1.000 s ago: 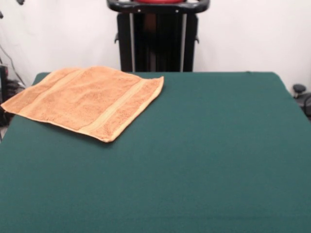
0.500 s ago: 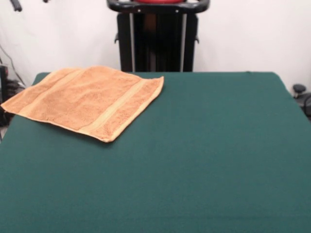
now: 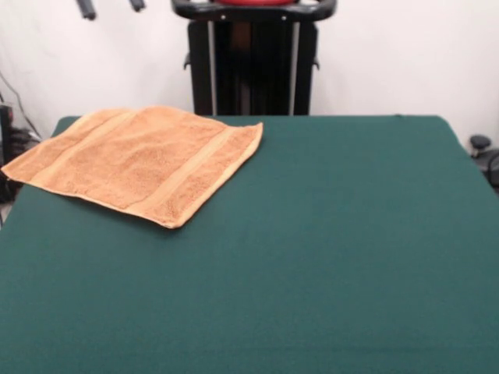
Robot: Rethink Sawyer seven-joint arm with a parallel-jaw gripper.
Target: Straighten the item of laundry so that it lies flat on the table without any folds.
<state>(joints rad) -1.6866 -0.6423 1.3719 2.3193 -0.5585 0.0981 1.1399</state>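
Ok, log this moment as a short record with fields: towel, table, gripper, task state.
towel: orange-tan towel spread open at the table's far left corner in the front view, turned at an angle to the table's edges, its left corner reaching the table's left edge
folds: none visible; stripe bands run straight
table: dark green table
gripper: gripper shows only as two dark tips at the top edge, apart from each other, well above the towel and not touching it
task state: towel appears to lie flat
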